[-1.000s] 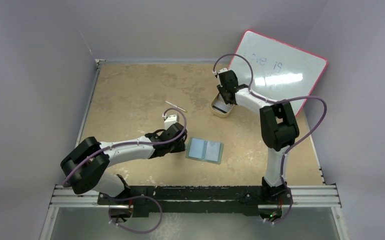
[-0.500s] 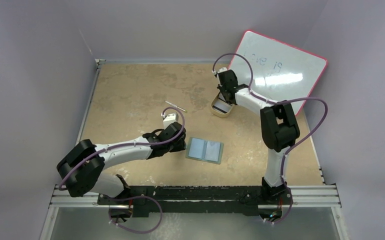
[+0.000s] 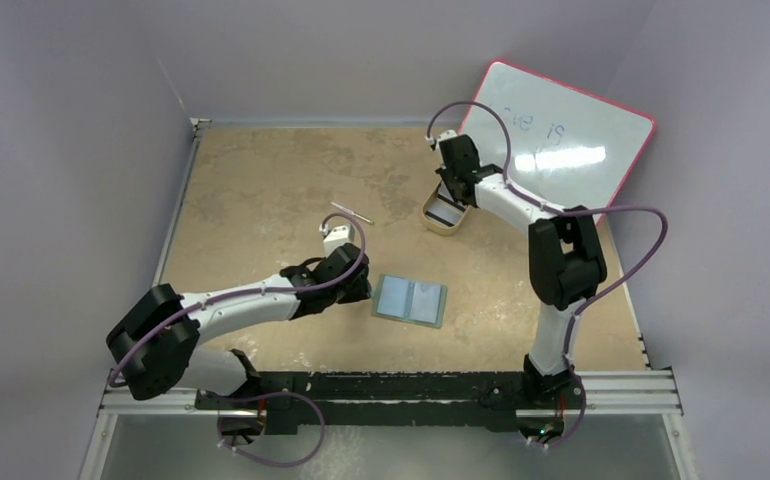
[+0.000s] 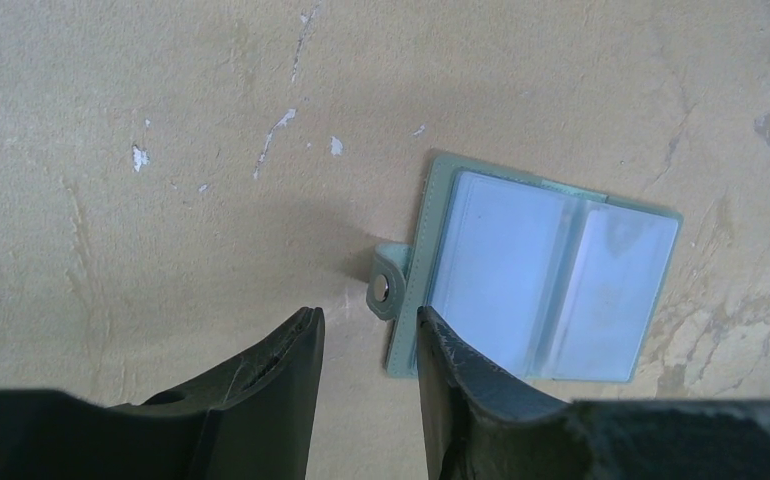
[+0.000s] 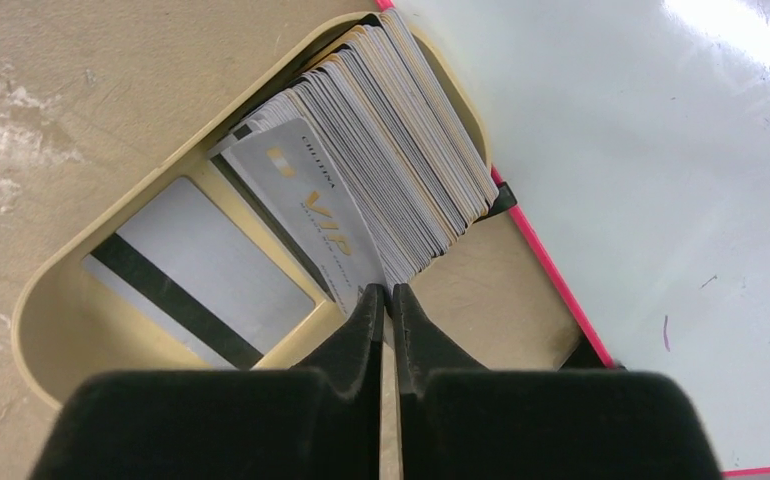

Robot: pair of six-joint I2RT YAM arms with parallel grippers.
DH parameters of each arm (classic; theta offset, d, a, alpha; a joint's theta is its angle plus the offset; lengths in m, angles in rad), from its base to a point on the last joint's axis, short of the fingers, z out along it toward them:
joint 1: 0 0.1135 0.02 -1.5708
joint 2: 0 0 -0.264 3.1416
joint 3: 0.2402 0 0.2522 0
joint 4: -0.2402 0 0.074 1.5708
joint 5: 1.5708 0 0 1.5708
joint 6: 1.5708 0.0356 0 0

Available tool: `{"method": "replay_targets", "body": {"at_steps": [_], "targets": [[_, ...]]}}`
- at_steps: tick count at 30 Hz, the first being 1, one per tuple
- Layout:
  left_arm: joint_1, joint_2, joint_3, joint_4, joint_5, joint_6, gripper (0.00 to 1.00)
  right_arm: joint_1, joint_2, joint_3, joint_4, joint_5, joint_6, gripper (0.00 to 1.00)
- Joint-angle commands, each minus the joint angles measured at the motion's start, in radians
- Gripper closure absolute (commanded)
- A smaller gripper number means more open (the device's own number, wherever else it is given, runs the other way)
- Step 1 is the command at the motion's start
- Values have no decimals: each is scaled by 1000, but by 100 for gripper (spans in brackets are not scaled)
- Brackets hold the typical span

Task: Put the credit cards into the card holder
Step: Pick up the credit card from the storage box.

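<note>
Right end effector [image 5: 389,296] shifted, pinching thin credit cards [image 5: 396,165] — stacked

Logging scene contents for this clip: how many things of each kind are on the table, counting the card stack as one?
Card holder: 1
Tray: 1
Card stack: 1
Flat card: 1
Whiteboard: 1
Thin stick: 1
Total: 6

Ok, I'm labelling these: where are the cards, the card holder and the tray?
cards [image 5: 401,150], right wrist view, stack's upper edges.
card holder [image 4: 491,260], left wrist view, left inner pocket.
tray [image 5: 61,330], right wrist view, bare floor.
</note>
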Motion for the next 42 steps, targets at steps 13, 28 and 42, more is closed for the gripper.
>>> {"method": "replay_targets", "body": {"at_steps": [13, 28, 42], "targets": [[4, -228, 53, -42, 17, -45, 44, -12, -229, 64, -176, -304, 159, 100], [14, -375, 114, 52, 21, -64, 35, 10, -739, -550, 535, -1049, 837, 100], [24, -399, 54, 328, 132, -140, 36, 118, -904, -983, 1217, -992, 1354, 100]]}}
